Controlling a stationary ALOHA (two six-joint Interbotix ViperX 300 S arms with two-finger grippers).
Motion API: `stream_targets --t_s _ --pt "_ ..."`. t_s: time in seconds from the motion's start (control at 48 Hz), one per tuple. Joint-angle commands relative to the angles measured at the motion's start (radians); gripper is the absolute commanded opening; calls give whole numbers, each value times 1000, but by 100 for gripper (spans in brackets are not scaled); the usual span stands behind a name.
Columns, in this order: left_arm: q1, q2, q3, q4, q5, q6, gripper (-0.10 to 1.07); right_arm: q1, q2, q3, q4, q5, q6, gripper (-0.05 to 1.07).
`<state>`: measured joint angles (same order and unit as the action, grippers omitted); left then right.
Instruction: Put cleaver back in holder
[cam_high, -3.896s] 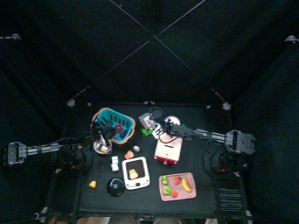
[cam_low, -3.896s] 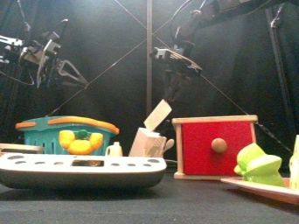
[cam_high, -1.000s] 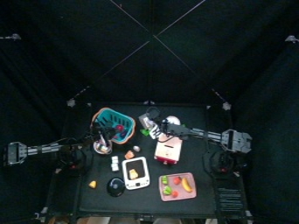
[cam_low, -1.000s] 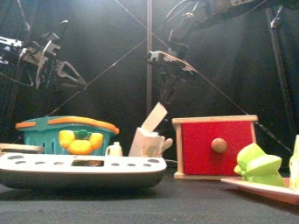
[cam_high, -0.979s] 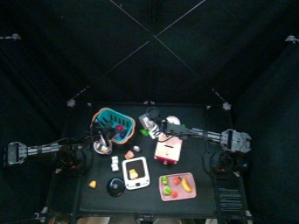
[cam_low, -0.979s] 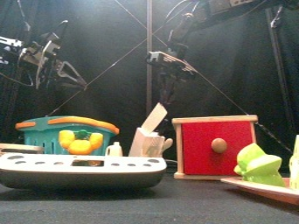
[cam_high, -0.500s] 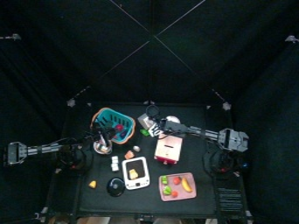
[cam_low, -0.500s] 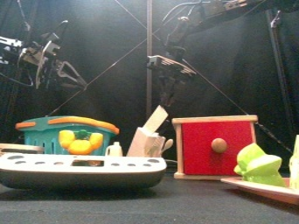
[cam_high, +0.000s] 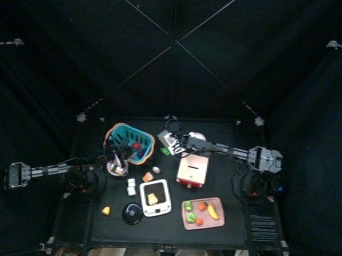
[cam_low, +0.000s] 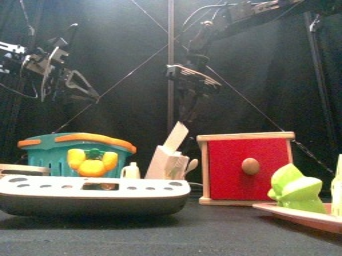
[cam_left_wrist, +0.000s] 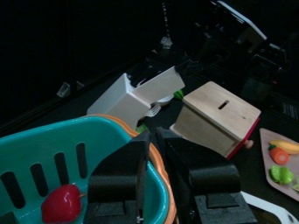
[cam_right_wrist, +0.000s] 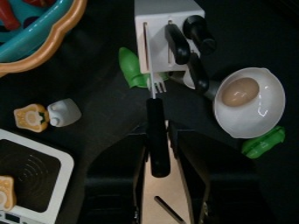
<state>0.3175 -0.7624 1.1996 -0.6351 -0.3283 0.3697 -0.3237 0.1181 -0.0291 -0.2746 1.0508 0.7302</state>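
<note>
The cleaver (cam_low: 178, 133) is not properly home yet. It stands handle-up, its tip in the white knife holder (cam_low: 167, 160), near the middle of the table's back edge, with its pale blade slanting up above the block. In the right wrist view its handle is too dark to place exactly. The right gripper (cam_low: 197, 72) hangs above the blade, jaws apart and gripping nothing. So the carry looks done, while the seating looks unfinished (judging by the blade, which still stands well out of the holder). The left gripper (cam_left_wrist: 149, 171) rests over the teal basket (cam_left_wrist: 47, 166) by the table's left edge, jaws together and empty.

Against a second ago, the right gripper sits a little lower above the blade. The blade's lean looks unchanged, and the left arm has not shifted.
</note>
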Motion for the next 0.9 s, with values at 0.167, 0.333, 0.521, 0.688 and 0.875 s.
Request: stream_targets --t_s 0.167,0.333,0.521,0.688,0.875 --pt "2 2 -12 0 -3 2 60 -9 -21 -21 -6 -89 5 69" --pt "0 3 -11 2 -3 2 61 -11 -25 -20 -8 -98 2 69" --pt "-3 2 -12 2 0 2 61 0 -40 8 -12 -94 2 69" --pt "-5 2 -12 0 6 2 60 29 -44 29 -26 -95 2 69" --pt "-6 0 -12 5 44 9 61 84 -44 40 -26 -106 -2 69"
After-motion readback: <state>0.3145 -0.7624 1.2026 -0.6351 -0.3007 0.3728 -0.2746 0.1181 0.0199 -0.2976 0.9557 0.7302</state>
